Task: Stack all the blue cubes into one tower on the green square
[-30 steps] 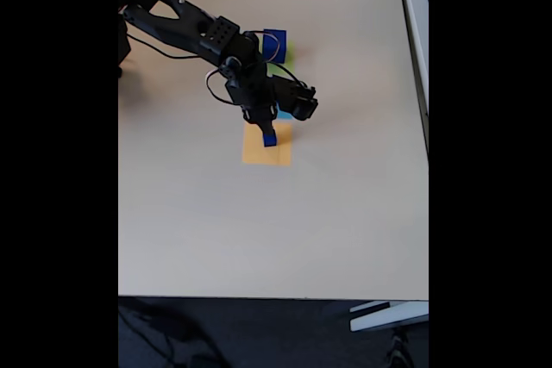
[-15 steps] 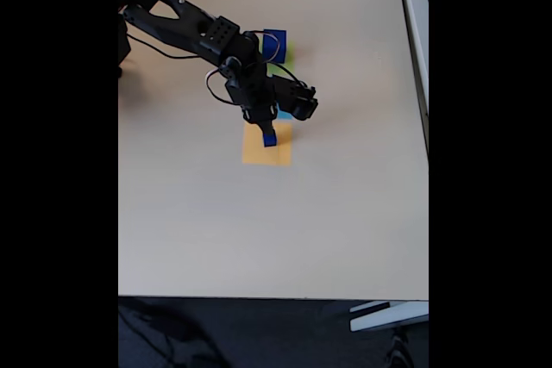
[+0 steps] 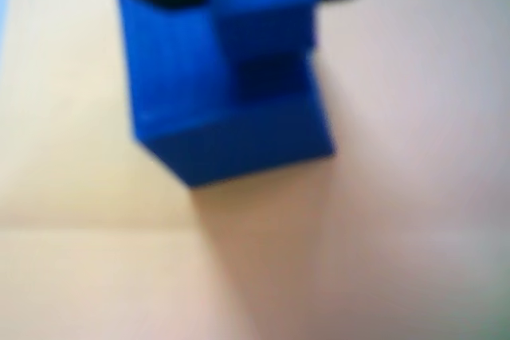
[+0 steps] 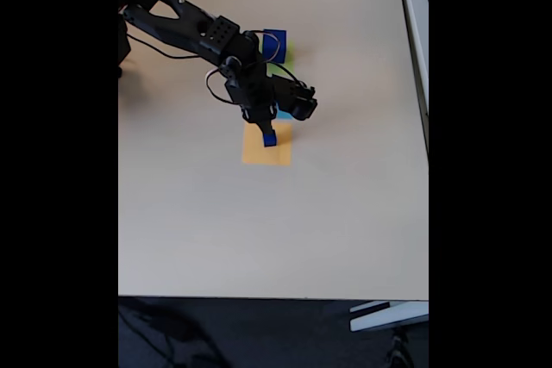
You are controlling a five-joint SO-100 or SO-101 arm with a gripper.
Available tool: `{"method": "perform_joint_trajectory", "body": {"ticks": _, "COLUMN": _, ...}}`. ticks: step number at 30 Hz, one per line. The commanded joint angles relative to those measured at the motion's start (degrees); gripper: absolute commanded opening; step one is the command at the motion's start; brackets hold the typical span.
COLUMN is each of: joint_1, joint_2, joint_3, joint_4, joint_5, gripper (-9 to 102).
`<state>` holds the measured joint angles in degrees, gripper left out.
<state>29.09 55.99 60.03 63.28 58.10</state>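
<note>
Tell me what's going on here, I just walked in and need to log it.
A single black robot arm is working on a pale table. Its gripper is down over the orange square with a small blue cube between its fingers; the wrist view shows that cube close up. A larger blue cube sits further back on the green square.
</note>
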Motion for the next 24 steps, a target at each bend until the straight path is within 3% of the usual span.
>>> {"method": "perform_joint_trajectory", "body": {"ticks": 1, "joint_1": -0.3, "joint_2": 5.2, "joint_3": -4.1, "joint_4": 0.2, "joint_5": 1.1, "gripper": 0}}
{"method": "perform_joint_trajectory", "body": {"ticks": 24, "joint_1": 1.4, "joint_2": 4.3, "joint_3": -5.2, "joint_4": 0.0, "joint_5": 0.7, "gripper": 0}}
